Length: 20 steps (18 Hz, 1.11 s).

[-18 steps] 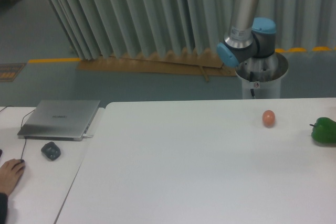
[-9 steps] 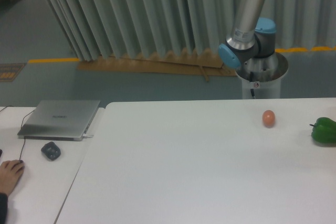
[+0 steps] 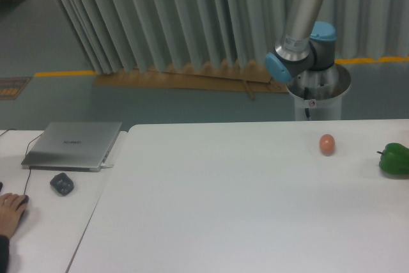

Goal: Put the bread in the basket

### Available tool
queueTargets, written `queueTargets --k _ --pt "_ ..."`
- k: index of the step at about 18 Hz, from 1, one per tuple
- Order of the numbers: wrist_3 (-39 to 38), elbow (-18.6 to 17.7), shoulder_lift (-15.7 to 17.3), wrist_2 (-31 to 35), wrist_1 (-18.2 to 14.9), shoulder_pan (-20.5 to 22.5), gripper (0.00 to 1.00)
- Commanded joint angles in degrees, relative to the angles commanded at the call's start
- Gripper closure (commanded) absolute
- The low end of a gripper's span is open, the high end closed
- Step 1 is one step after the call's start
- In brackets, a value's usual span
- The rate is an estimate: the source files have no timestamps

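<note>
Big smooth white worktop (image 3: 223, 209), matte. Closed silver laptop (image 3: 72, 145) on the side desk off its left edge. Glossy lumpy green pepper (image 3: 394, 158) at the right edge, small round orange-brown egg (image 3: 327, 144) near it. Pincer's out of shot, bread too.

Small orange-brown egg-shaped ball (image 3: 327, 144) and shiny green pepper (image 3: 394, 158) sit well apart on the white table (image 3: 243, 209); closed grey laptop (image 3: 73, 146) far left.

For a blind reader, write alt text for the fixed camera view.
A white table holds an orange-brown egg and, at the right edge, a green pepper. A robot arm rises behind; a closed laptop lies left. No bread, basket or gripper shows.
</note>
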Motion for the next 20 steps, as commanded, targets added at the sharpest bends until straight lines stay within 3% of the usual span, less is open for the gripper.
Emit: queueTargets --k 8,12,20 --pt "-5.9 0.2 0.2 0.1 0.1 -1.9 0.0" --pt "-7.8 -0.1 1.0 0.8 0.1 -7.3 0.0" --pt "-12.6 -0.3 1.2 -1.1 -0.8 -13.3 0.0"
